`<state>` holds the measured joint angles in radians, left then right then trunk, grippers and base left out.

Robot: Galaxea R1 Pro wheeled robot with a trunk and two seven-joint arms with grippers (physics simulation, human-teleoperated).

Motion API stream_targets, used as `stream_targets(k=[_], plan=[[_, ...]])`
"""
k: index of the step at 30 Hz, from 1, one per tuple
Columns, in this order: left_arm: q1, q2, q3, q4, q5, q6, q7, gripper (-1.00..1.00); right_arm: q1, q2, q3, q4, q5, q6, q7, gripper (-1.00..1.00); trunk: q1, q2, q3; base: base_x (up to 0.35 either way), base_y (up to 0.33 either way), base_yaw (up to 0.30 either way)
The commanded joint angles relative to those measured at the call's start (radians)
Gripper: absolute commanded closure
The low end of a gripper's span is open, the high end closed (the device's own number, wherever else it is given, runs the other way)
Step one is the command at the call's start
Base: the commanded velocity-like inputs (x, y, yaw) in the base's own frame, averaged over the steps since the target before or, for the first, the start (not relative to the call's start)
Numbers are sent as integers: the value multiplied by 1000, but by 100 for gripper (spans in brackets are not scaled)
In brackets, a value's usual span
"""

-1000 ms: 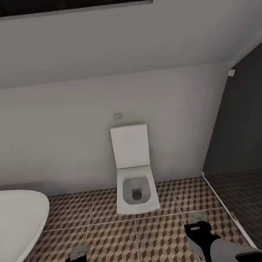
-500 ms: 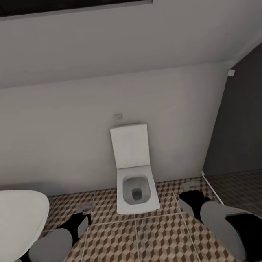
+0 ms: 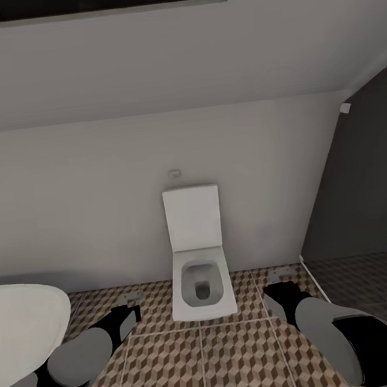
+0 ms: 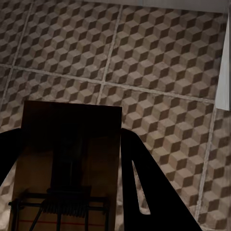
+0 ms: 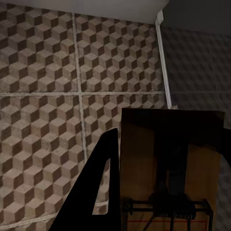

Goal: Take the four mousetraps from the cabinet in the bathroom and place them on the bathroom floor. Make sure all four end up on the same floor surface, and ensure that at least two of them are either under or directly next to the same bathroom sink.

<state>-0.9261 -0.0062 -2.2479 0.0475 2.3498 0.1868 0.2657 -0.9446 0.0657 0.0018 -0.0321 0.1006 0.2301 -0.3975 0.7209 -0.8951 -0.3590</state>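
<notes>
Currently each hand grips a mousetrap above the bathroom floor (image 3: 202, 362): left hand (image 3: 129, 303) clamped on one mousetrap (image 4: 67, 168), right hand (image 3: 280, 281) on another mousetrap (image 5: 171, 168), flanking the toilet (image 3: 199, 265).

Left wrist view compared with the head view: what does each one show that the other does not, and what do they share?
The left wrist view shows a mousetrap held between the dark fingers of the left gripper, with its wire spring visible. The head view shows the white toilet with raised lid against the wall, the rounded white sink, a dark glass panel, and both arms reaching forward. Both show the cube-patterned floor tiles with pale grout lines.
</notes>
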Motion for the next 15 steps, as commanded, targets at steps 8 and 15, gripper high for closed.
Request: stream_targets(k=[8,15], plan=[[0,-4,-9,-11,6,5,-2,100,0,0,0,-2,7,6,0,100,1,-1,-1,329,0,0],[0,-6,-9,-19,6,4,-2,100,1,4,0,2,9,9,0,100,1,-1,-1,340,0,0]])
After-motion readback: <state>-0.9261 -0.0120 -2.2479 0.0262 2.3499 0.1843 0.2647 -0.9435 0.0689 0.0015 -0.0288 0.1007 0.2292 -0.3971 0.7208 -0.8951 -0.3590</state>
